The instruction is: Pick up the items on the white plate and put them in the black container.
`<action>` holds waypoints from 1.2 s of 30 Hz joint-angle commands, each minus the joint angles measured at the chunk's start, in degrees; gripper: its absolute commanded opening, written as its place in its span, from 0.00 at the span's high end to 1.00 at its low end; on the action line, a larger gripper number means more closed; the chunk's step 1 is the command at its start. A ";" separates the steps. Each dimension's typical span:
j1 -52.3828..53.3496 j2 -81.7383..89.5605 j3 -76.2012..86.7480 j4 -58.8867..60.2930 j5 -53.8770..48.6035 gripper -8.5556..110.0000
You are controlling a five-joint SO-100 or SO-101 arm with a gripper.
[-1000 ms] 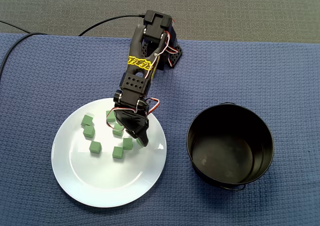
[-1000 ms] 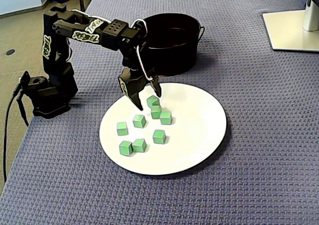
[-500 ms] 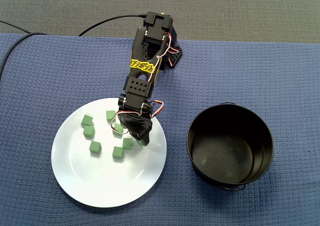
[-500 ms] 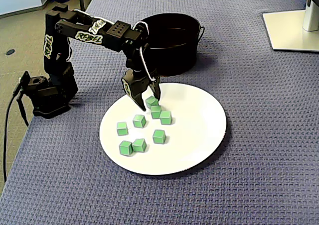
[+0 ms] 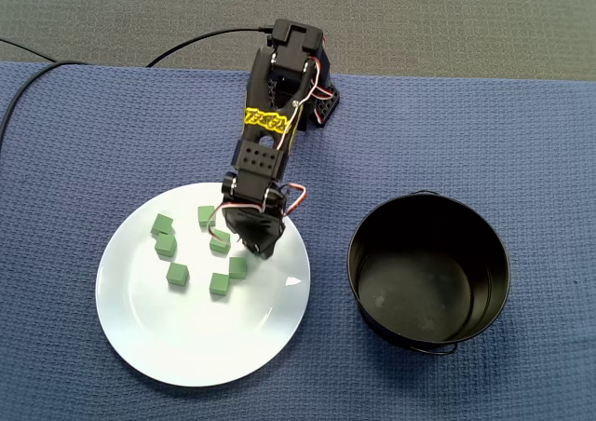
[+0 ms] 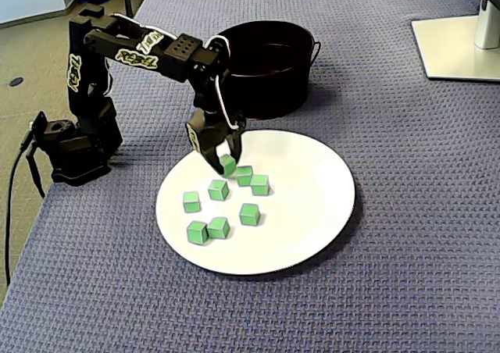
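Fixed views, both of them, show the black arm (image 6: 148, 50) reaching down from its base onto the far edge of the white plate (image 6: 297, 205), which sits on the blue woven cloth (image 6: 406, 212) covering the desk. In a fixed view the claw (image 6: 225, 162) has its fingers drawn narrow around one green cube (image 6: 228, 165), pinching it low over the plate near the rim; I cannot tell whether the cube is clear of the surface. From above in a fixed view, the claw (image 5: 259, 244) hides that cube under its own body. Seven loose green cubes (image 6: 249, 214) lie scattered on the plate, the nearest two just beside the held one. The black container (image 6: 269, 80) stands upright and apart from the plate, behind the arm in one view and to the plate's right in a fixed view (image 5: 428, 295).
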State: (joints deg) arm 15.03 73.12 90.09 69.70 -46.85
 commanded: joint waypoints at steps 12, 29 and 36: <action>-19.42 33.66 -42.28 27.51 23.03 0.93; -40.69 -10.81 -47.46 18.72 26.89 0.93; -43.68 -15.12 -45.18 16.35 27.51 0.81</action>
State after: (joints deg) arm -27.07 57.39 44.91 87.19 -19.60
